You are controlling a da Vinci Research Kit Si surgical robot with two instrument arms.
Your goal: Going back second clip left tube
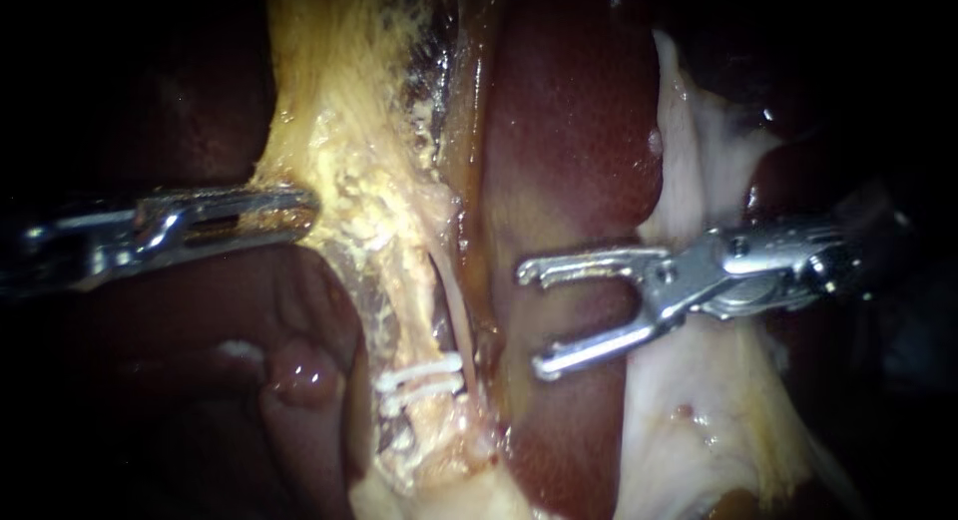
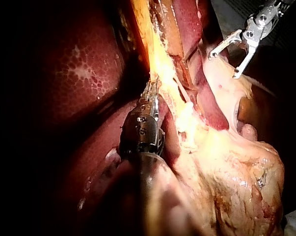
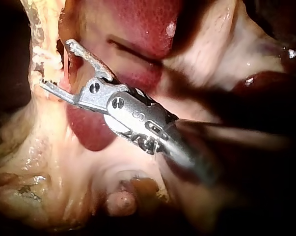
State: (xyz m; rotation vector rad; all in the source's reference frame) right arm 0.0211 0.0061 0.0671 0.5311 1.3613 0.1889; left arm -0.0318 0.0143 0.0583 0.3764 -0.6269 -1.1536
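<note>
2 white clips [image 1: 420, 375] sit side by side across a thin pale tube [image 1: 449, 300], low in the endoscope view. The tube runs down through a band of yellow fatty tissue [image 1: 349, 131], and the clips lie close together, nearly parallel, at its lower end. I cannot tell from this view whether it is the left tube.

Just to the right of the tube lies the dark red liver [image 1: 569, 151]. The right instrument [image 1: 534, 320] hangs in front of it, its shaft coming in from the right. Its 2 jaws are spread wide with nothing between them. The lower jaw tip is near the clips but apart from them. The right wrist view shows the same spread jaws [image 3: 57, 64], pointing towards the yellow band with red liver under them. Behind the shaft lies pale tissue [image 1: 699, 430].

On the other side of the band, the left instrument [image 1: 294, 213] comes in from the left, above the level of the clips. Its jaws are clenched on the edge of the yellow fatty tissue. In the left wrist view its jaws [image 2: 150, 96] are buried in that yellow band, and the right instrument [image 2: 224, 65] shows well ahead of it and off to one side, with its jaws apart.
</note>
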